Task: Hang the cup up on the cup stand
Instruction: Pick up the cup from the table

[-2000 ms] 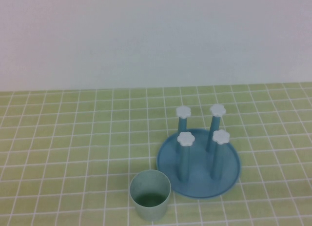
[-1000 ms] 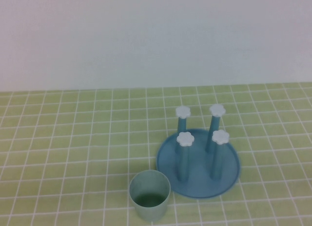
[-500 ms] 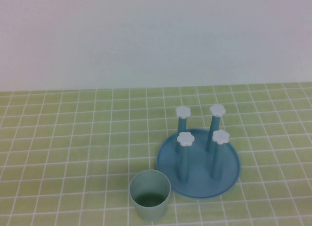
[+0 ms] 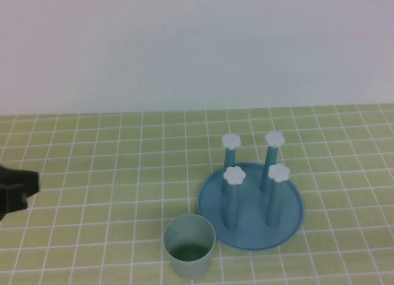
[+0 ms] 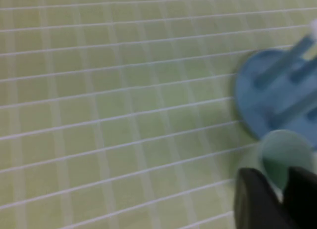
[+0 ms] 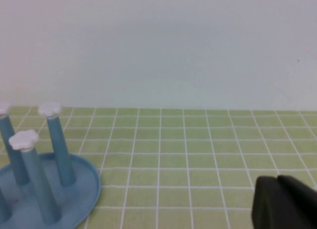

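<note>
The cup (image 4: pixel 189 246) stands upright, mouth up, at the stand's (image 4: pixel 250 202) seven o'clock. The left gripper (image 4: pixel 13 190), fingers slightly apart, should grip its wall, then invert it. The right gripper (image 6: pixel 285 205) waits off right, fingers apparently together.

Very little of the robot shows. At the left edge of the high view, about two thirds down, the left gripper (image 4: pixel 15 191) appears as a small, blocky, matte black shape with squared corners and no visible markings, screws or cables. In the left wrist view its two fingers (image 5: pixel 255 202) rise from the lower right corner as blurred, dark, rounded black prongs with a narrow pale gap between them. The right gripper (image 6: pixel 285 204) sits in the lower right corner of the right wrist view, a dull black angular block with a faint seam running across it.
</note>
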Tool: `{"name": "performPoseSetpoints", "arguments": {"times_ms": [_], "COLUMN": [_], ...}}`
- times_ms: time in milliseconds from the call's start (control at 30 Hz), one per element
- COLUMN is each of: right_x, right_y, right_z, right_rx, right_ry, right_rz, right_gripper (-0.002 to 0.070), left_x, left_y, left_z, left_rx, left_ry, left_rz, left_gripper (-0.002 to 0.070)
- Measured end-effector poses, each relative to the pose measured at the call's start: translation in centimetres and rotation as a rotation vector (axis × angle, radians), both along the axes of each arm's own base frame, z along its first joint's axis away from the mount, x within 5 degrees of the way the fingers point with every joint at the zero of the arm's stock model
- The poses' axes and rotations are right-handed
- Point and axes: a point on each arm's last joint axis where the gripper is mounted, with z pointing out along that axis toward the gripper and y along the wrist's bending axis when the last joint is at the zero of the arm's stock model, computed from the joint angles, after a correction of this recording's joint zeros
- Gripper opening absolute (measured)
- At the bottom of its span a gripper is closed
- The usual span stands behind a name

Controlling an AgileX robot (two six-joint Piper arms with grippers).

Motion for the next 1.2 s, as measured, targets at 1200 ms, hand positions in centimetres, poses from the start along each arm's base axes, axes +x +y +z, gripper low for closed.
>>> {"name": "performPoseSetpoints", "arguments": {"times_ms": [1200], "right_x": [0.0], "right_y": [0.0], "right_z": [0.1], "right_rx": [-0.038], "right_ry": [-0.017], "right_rz": [0.013], "right_gripper": [-0.0001], "left_x": [4.9], "left_y": [-10.5], "left_z": [-6.1], "left_rx": [0.185], "left_ry": [0.06], "left_rz": [-0.503], "left_gripper": [0.0272]}}
